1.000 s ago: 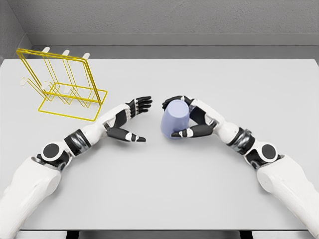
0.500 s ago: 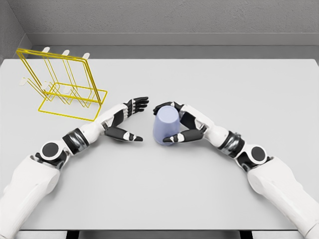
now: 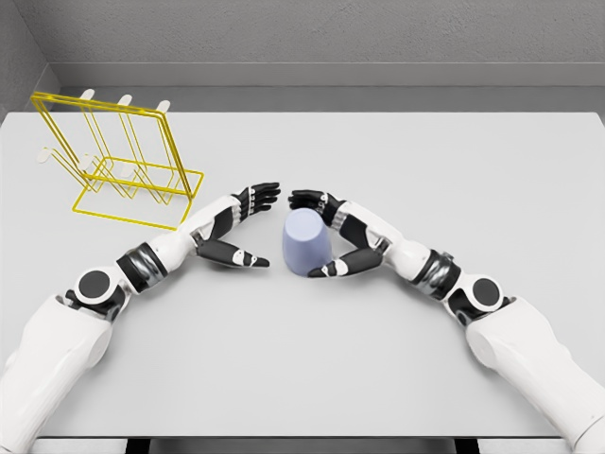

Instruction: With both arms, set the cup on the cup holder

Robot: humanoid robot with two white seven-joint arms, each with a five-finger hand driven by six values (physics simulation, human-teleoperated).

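A lavender cup [image 3: 307, 244] stands upside down on the grey table [image 3: 425, 161], near its middle. My right hand [image 3: 314, 235] reaches in from the right and brackets the cup, fingers stretched behind its top and thumb by its base, loosely spread rather than clamped. Just left of the cup my left hand [image 3: 257, 227] lies open, palm facing the cup, with a narrow gap between them. The yellow wire cup holder [image 3: 128, 218] with white-tipped pegs stands at the table's far left, close beside my left hand and well away from my right.
A grey wall runs behind the table's far edge. The table's front edge lies along the bottom of the view.
The right hand carried the cup leftward toward the left hand and set it upside down on the table; its fingers have loosened. The left hand has barely moved.
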